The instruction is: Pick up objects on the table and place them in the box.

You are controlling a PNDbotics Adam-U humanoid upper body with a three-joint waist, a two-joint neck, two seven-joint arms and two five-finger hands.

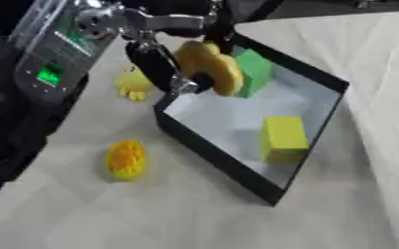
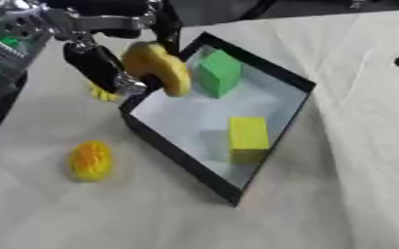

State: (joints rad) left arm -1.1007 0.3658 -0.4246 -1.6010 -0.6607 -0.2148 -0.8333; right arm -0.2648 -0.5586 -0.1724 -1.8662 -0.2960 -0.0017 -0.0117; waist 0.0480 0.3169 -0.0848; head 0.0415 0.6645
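Box is the goal, black-walled and white-floored in the middle of the frame, and the yellow flower-shaped toy hangs just over its upper-left wall, held on edge with its long side running down and right. Left hand comes in from the upper left and has its dark fingers pinched on the toy's left side; the right hand shows only its dark fingertips at the right edge of the right eye view. Inside the box lie a green block near the upper corner and a yellow block lower right. On the desk left of the box wait a small yellow toy — partly hidden behind the hand — and an orange-yellow oval thing lower left.
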